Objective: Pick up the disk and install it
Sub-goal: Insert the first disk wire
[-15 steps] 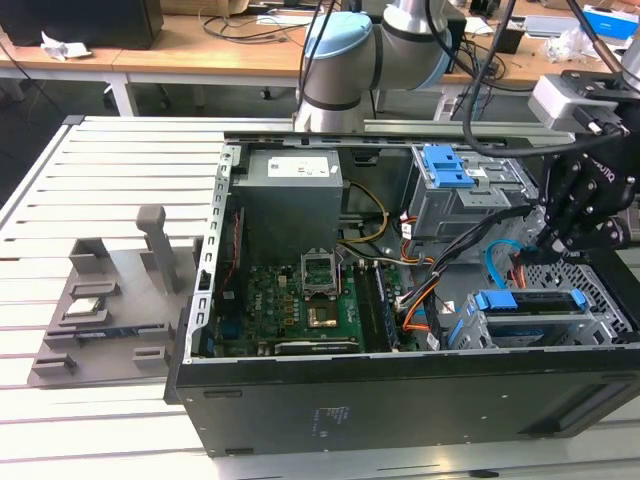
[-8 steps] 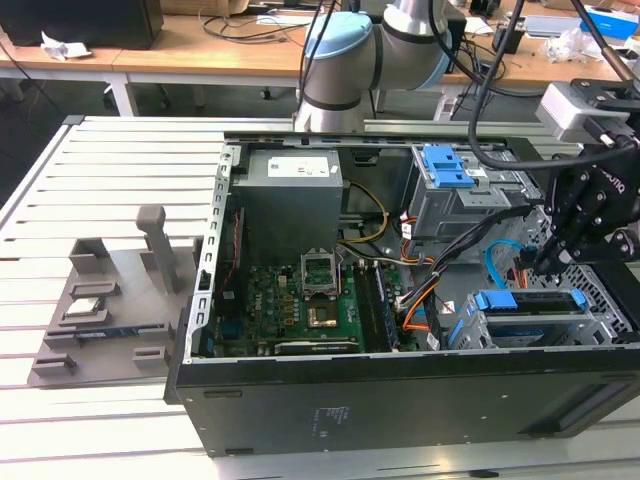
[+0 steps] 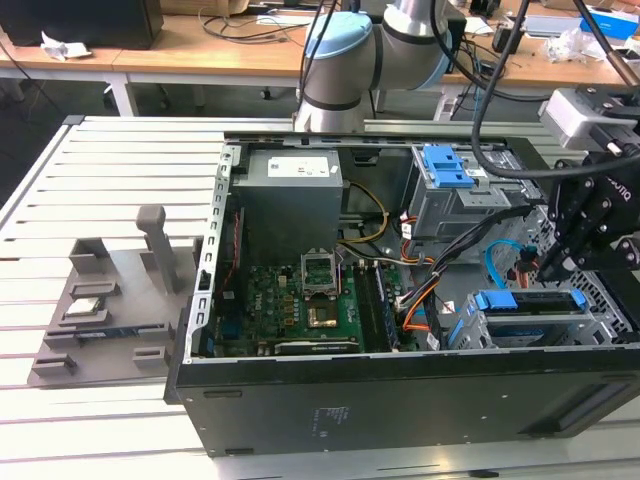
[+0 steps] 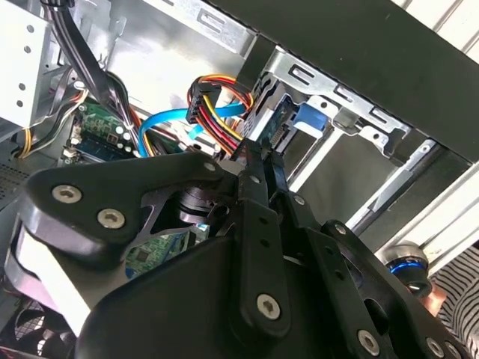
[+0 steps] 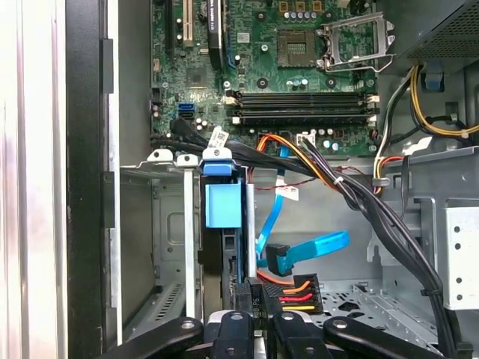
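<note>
The disk [image 5: 223, 206] stands on edge in a slot of the grey metal drive cage [image 5: 161, 224] at the front corner of the open computer case [image 3: 400, 410], on the exterior view's right. It is seen edge-on in the first wrist view, so its blue plastic bracket shows more than its body. In the exterior view the same blue bracket [image 3: 520, 300] runs along the top of that cage. The gripper [image 3: 553, 270] hangs just above the disk and cage. In the second wrist view its black fingers [image 4: 258, 168] are drawn narrow, tips nearly together, with nothing visible between them; whether they touch the disk cannot be told. Just beside the fingertips lie a black power connector with red, orange and yellow wires [image 5: 292, 295] and a flat blue data cable [image 5: 314, 247], both loose in the bay next to the cage. A bundle of black cables [image 5: 374, 209] crosses over from the motherboard [image 5: 299, 60], which fills the middle of the case. The grey power supply box [image 3: 290, 200] sits at the far corner, and a second blue-latched cage [image 3: 450, 175] is along the far edge. Outside the case, a grey fixture [image 3: 100, 300] rests on the slatted table [image 3: 120, 180].
</note>
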Tool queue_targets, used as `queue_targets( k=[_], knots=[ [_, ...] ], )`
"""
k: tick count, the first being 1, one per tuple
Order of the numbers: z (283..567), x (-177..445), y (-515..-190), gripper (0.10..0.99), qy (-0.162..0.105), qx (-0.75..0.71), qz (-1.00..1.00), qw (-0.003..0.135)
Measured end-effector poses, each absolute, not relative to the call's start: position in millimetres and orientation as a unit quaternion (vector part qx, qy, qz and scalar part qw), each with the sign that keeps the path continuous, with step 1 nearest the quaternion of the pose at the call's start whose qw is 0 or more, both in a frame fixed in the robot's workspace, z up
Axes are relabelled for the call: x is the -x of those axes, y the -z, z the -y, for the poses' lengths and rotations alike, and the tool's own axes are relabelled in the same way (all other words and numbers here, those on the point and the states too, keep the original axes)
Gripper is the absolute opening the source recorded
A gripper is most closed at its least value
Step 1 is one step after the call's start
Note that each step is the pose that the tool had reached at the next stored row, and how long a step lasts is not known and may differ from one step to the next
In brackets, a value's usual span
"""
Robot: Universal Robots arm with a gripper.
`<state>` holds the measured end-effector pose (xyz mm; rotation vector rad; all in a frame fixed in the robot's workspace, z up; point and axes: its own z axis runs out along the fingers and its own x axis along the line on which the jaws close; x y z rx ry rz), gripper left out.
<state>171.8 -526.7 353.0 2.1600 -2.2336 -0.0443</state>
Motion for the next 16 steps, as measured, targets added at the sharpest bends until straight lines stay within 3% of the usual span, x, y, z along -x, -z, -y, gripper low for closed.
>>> queue_targets(
  k=[16],
  knots=[
    [533.0,-177.3,-343.6,0.169,0.014,-0.694,0.72,0.017]
  ],
)
